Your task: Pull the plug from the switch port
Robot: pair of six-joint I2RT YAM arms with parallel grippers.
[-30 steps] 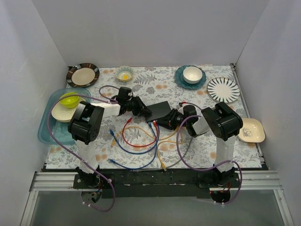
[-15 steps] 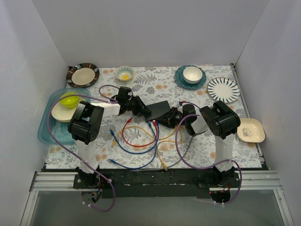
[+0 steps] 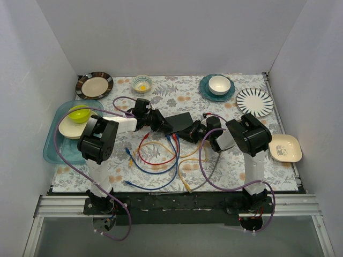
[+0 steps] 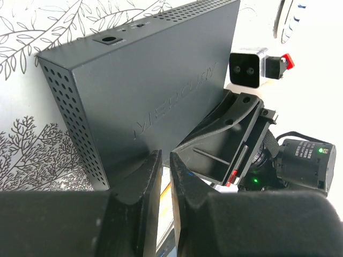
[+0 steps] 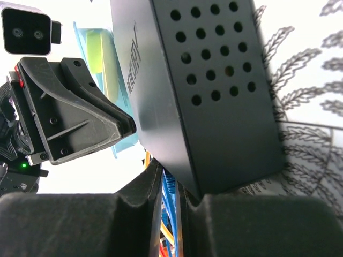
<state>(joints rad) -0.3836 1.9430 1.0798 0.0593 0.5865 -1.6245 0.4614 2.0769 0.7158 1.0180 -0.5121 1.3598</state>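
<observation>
Closer to the middle than a second ago, the right arm bends in toward the switch, which sits mid-table between both grippers. The left gripper has its fingers nearly together at the switch's near edge; whether they pinch anything I cannot tell. The right gripper is clamped on a blue plug.

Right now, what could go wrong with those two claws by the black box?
1. The right claw seems to pinch the blue plug, but a tug could slip or strain it.
2. I cannot see anything pinning the switch down, so it may slide along instead of letting go.
3. The left claw sits very close to the right one; they could bump.
</observation>
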